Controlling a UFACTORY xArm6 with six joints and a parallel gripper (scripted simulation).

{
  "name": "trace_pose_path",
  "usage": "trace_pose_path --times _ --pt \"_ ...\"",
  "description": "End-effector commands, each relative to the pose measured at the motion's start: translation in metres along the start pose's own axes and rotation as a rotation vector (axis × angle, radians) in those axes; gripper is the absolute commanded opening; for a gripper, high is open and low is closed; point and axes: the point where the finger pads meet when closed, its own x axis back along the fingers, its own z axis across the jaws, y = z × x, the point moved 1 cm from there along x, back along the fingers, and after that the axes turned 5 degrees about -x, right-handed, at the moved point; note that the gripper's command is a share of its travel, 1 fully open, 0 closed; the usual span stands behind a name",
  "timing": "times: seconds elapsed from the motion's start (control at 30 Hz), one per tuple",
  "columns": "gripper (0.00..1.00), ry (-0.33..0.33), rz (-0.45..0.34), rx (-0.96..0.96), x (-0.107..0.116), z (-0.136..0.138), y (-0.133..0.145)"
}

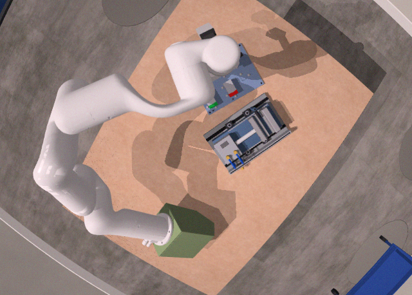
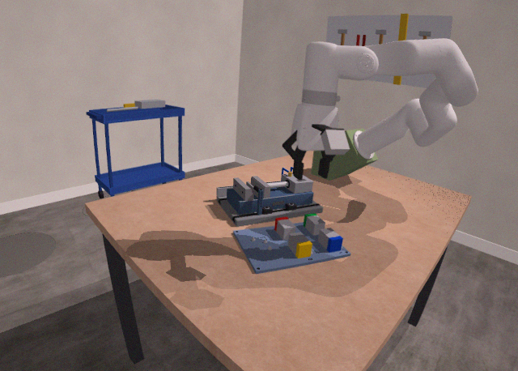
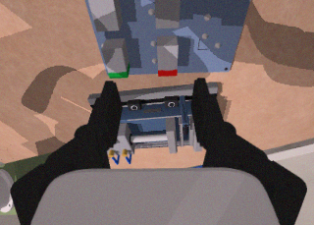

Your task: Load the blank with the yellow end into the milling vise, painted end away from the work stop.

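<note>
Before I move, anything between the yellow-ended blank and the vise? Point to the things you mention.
Yes, the red-ended blank (image 1: pixel 230 87) (image 2: pixel 286 229) (image 3: pixel 168 53). It sits on the blue plate (image 1: pixel 254 81) (image 2: pixel 267 261) (image 3: pixel 221 59), directly between the yellow-ended blank (image 2: pixel 297 238) (image 3: pixel 167 13) and the vise (image 1: pixel 246 136) (image 2: pixel 278 200) (image 3: pixel 147 126). A low straight slide would likely hit it; lifting over looks safer.

Wooden table (image 1: pixel 319 125) (image 2: pixel 188 216) (image 3: pixel 54 87): milling vise (image 1: pixel 217 134) (image 2: pixel 276 217) (image 3: pixel 147 93), blue infeed plate (image 1: pixel 254 82) (image 2: pixel 267 266) (image 3: pixel 223 53) nearby, green block (image 1: pixel 191 241) (image 2: pixel 334 168).

top: the wrist of the arm (image 1: pixel 221 53) hides the gripper's fingers, the yellow-ended blank and the blue-ended blank, near the table's upper edge. exterior: the table's near corner is cut off by the lower border. wrist: the upper border cuts off the yellow-ended blank (image 3: pixel 167 10) and the blue-ended blank (image 3: pixel 105 13); the plate's pegs are too small to detail.
</note>
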Motion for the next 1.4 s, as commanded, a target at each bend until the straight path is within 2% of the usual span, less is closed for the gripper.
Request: trace_pose_path --times 0.0,0.13,0.37,0.7,1.37 --pt "0.67 0.000 0.000 0.001 -0.019 0.004 -0.005" --pt "0.67 0.000 0.000 0.001 -0.042 0.009 -0.011" --pt "0.67 0.000 0.000 0.001 -0.042 0.009 -0.011" --pt "0.67 0.000 0.001 0.001 -0.095 0.019 -0.025" --pt "0.67 0.000 0.001 0.001 -0.086 0.017 -0.023"
